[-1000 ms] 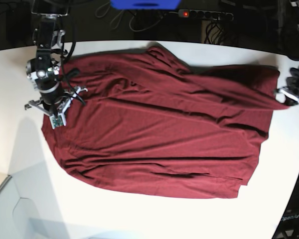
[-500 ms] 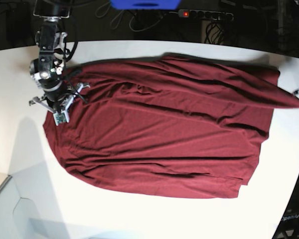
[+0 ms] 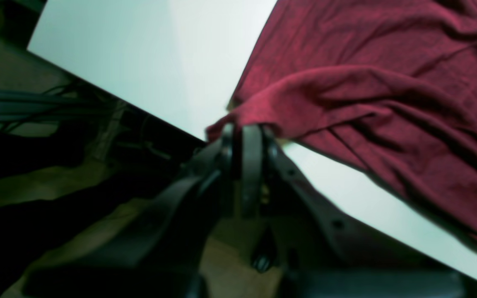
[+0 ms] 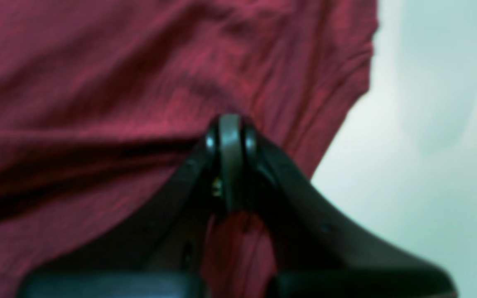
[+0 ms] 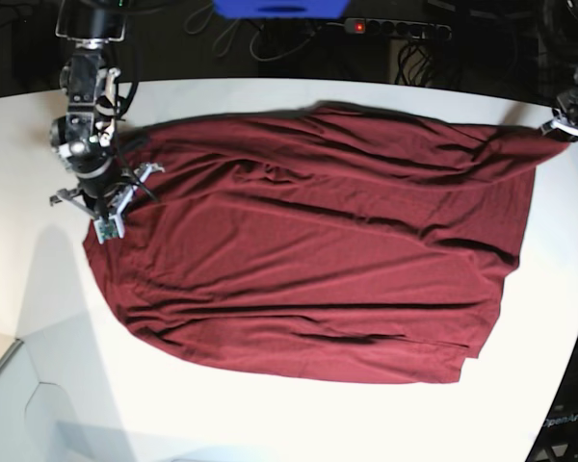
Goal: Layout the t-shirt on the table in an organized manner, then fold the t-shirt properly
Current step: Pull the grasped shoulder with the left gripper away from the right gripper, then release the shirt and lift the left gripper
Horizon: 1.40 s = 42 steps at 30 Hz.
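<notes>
Base view: the t-shirt (image 5: pixel 318 245) lies spread wide over the white table (image 5: pixel 270 414), creased across its middle. Left tool (image 3: pixel 246 132) pinches a corner of the cloth out past the table edge. Right tool (image 4: pixel 230 128) is pressed together on the fabric at the shirt's other side.

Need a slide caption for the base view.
Both hands, left hand and right hand, pinch opposite ends of the maroon t-shirt, spread across the white table.
</notes>
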{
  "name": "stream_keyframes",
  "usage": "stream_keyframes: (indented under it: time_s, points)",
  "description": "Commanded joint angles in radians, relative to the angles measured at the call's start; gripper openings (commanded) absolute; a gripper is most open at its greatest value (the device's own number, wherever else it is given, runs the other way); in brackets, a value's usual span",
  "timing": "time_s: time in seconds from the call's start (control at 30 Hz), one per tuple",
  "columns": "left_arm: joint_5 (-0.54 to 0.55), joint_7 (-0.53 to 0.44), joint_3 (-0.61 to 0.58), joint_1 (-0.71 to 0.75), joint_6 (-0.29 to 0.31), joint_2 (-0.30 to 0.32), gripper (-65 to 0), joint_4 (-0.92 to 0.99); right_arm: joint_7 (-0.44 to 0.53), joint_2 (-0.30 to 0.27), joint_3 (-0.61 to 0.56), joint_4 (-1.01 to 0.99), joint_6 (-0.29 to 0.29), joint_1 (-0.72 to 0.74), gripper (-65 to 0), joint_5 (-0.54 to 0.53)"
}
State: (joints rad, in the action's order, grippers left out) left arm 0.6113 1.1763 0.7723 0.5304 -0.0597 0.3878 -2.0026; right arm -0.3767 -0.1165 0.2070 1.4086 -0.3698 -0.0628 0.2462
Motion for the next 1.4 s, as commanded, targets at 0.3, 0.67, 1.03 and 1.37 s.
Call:
stream_keyframes:
  time_s: [0.3,0.67,1.03,1.37]
  points:
    - [-0.008,-0.012,0.008,0.0,-0.004,0.017,-65.0,0.038,0.028,-0.07,0.002,-0.167,0.001,0.074,-65.0,0.009]
    - [-0.008,-0.014,-0.11,-0.036,-0.004,0.017,-65.0,0.058,0.028,-0.082,0.047,-0.236,0.001,0.16,-65.0,0.009]
    - [-0.009,-0.014,-0.121,-0.117,-0.004,0.024,-65.0,0.219,0.022,-0.074,0.049,-0.105,0.001,0.157,-65.0,0.008]
    - [-0.001,-0.005,-0.087,-0.141,-0.006,0.07,-47.4,0.2,0.026,-0.068,0.049,-0.093,0.001,0.149,-65.0,0.008]
